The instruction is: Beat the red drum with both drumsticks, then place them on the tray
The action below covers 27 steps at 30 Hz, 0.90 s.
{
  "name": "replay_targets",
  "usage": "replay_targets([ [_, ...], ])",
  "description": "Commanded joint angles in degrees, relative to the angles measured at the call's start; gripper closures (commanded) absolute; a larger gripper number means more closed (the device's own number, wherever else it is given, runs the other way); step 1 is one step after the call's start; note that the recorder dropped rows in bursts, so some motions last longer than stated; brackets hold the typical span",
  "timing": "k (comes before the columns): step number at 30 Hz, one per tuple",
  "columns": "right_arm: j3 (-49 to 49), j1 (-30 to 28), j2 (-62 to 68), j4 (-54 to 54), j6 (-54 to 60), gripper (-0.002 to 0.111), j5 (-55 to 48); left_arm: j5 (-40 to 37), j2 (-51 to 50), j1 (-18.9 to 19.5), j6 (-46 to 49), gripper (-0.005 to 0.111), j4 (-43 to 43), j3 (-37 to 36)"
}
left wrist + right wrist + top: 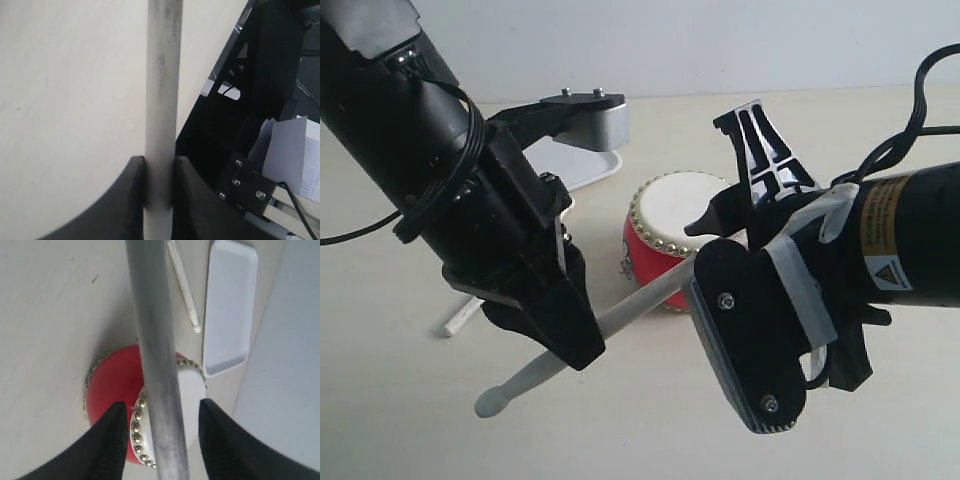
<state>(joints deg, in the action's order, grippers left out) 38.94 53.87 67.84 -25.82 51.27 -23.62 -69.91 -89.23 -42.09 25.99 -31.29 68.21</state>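
The red drum stands upright on the table, cream skin up. My left gripper is shut on one off-white drumstick, whose rounded tip points at the table's front. That stick runs between the jaws of my right gripper, which is open over the drum, with a gap on each side. The other drumstick lies loose on the table beside the white tray.
Both arms crowd close together, with only the right gripper over the drum. My left arm hides part of the tray in the exterior view. A pale wall bounds the table at the back.
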Motion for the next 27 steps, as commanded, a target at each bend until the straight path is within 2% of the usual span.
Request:
replay_targets([
  [1,-0.1,0.1,0.3,-0.5,-0.6,0.069,1.1,-0.1,0.5,-0.3,-1.0,0.107,-1.1,-0.1],
  [2,-0.1,0.1,0.3,-0.5,-0.6,0.074,1.1,-0.1,0.5,-0.3,-1.0,0.107,-1.3,-0.1],
  [5,-0.1,0.1,0.3,-0.1,-0.6,0.107,1.2,-0.1,0.5,-0.3,-0.9,0.107,-1.5,-0.1],
  [9,-0.1,0.1,0.3,0.1,-0.8,0.108,1.2,-0.1,0.5,-0.3,-0.9,0.105,-1.6,-0.1],
  [11,-0.1,0.1,0.3,0.1,-0.8,0.108,1.2,-0.1,0.5,-0.3,-0.7,0.100,-1.9,-0.1],
  [15,-0.1,0.1,0.3,0.1,-0.8,0.108,1.2,-0.1,0.5,-0.3,-0.7,0.078,-2.4,-0.1],
  [20,-0.1,0.1,0.3,0.1,-2.6,0.108,1.2,-0.1,0.5,-0.3,1.6,0.039,-2.4,0.0],
  [21,-0.1,0.1,0.3,0.1,-3.0,0.108,0.8,-0.1,0.5,-0.3,2.1,0.036,-2.0,0.2],
  [22,0.0,0.1,0.3,-0.1,-3.1,0.108,-1.2,-0.1,0.6,0.5,1.9,0.033,-0.2,1.8],
  [25,1.9,0.1,0.3,-2.3,-5.3,0.108,-7.7,-0.1,2.2,3.5,0.3,0.033,2.1,6.1],
  [27,5.2,0.1,0.2,-7.1,-12.5,0.108,-13.1,-0.1,5.0,8.2,0.3,0.033,2.1,10.7],
])
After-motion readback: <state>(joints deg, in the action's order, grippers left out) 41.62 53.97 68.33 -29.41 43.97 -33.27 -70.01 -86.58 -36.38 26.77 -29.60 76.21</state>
